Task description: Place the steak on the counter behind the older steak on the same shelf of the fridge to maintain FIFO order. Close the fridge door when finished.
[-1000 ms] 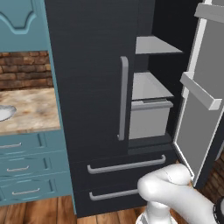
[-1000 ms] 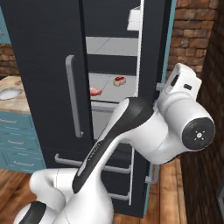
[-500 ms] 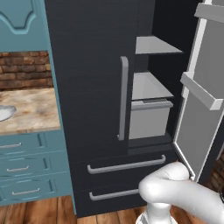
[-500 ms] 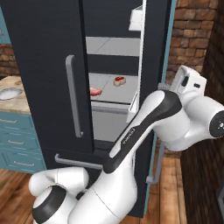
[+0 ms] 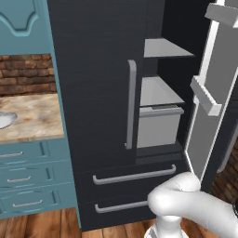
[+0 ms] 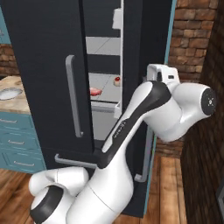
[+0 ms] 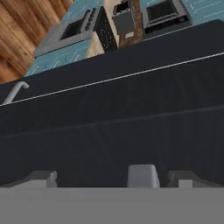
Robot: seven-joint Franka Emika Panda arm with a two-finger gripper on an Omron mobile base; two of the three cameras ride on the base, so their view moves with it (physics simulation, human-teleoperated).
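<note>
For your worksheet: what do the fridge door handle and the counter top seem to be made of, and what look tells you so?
Fridge handle: probably brushed metal, plain matte grey bar. Counter: looks like polished stone, beige with marbled veining.

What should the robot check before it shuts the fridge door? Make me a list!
1. Steak on the shelf inside the fridge: ok.
2. Steak behind the older steak: ok, it lies farther in.
3. Door closed: not ok, it stands open.
4. Nothing sticking out past the shelf's front edge: ok.
5. Hand placed to push the door: cannot tell; the hand view shows a dark panel close up.
6. Gripper empty: ok.
</note>
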